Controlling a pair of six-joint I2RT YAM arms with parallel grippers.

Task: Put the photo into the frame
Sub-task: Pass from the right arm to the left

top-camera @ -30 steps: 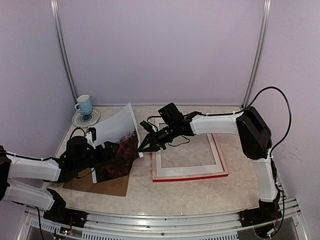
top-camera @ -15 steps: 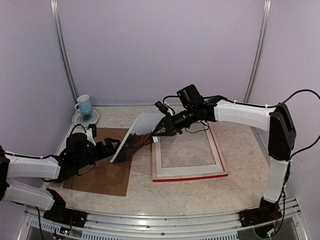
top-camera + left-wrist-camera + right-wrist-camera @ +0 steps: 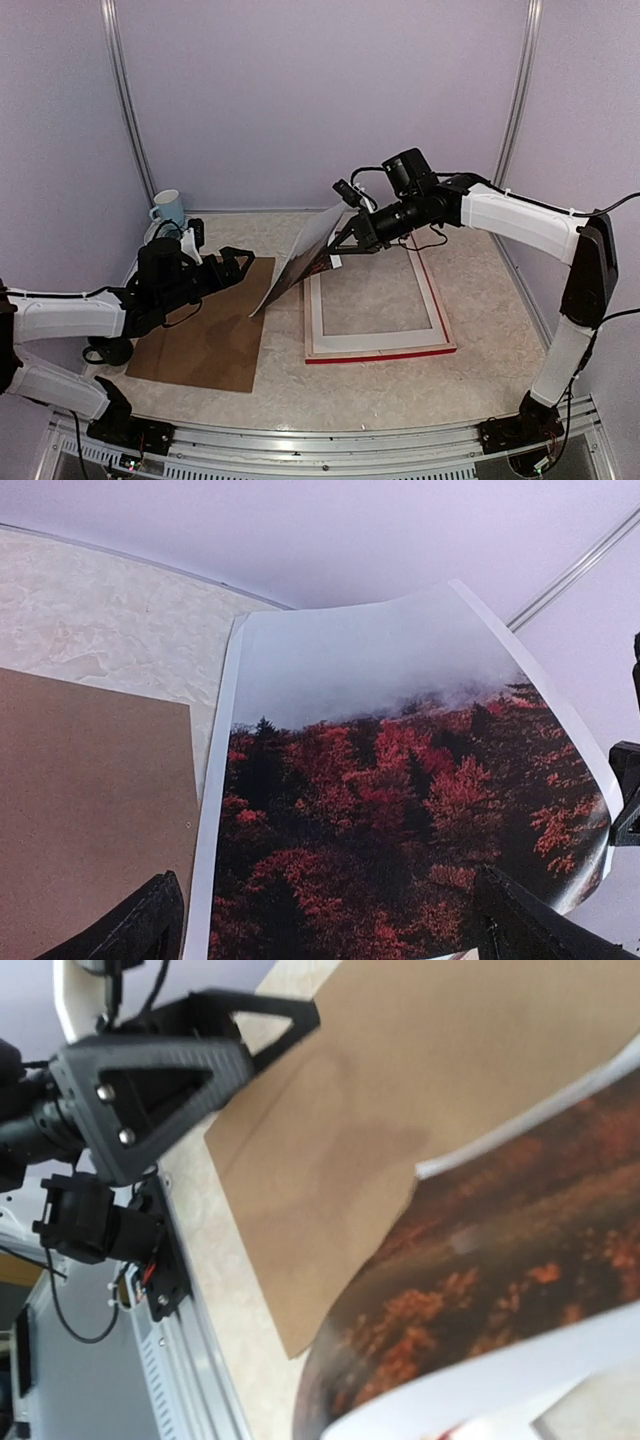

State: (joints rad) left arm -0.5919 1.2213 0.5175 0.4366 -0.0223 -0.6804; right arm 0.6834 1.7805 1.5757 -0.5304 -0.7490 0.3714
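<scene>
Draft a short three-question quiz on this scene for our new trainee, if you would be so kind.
1. True or false: the photo lies flat inside the frame.
2. What lies on the table under the open left gripper?
3. Which gripper holds the photo? A: the left gripper. B: the right gripper. C: both.

Key
1. False: it hangs lifted and tilted, beside the frame.
2. The brown backing board.
3. B.
</scene>
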